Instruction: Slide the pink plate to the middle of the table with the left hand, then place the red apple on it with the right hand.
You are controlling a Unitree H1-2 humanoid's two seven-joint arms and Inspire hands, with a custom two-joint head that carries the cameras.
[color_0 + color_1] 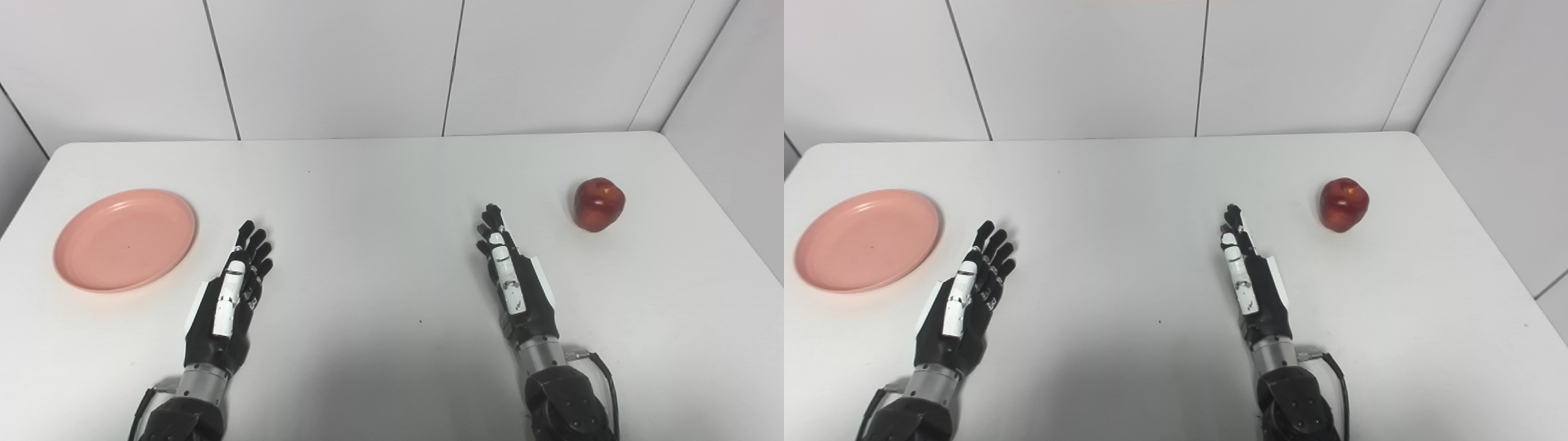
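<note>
The pink plate (125,239) lies flat and empty near the table's left edge. At the right side of the table the red apple (599,204) stands upright on the white top. My left hand (236,288) rests open, fingers stretched forward, a short way right of the plate and not touching it. My right hand (513,269) is open too, fingers straight, left of the apple and nearer to me, with a clear gap between them. Neither hand holds anything.
The white table (380,202) ends at a white panelled wall (343,67) behind. A side wall (735,128) runs along the right edge, close to the apple.
</note>
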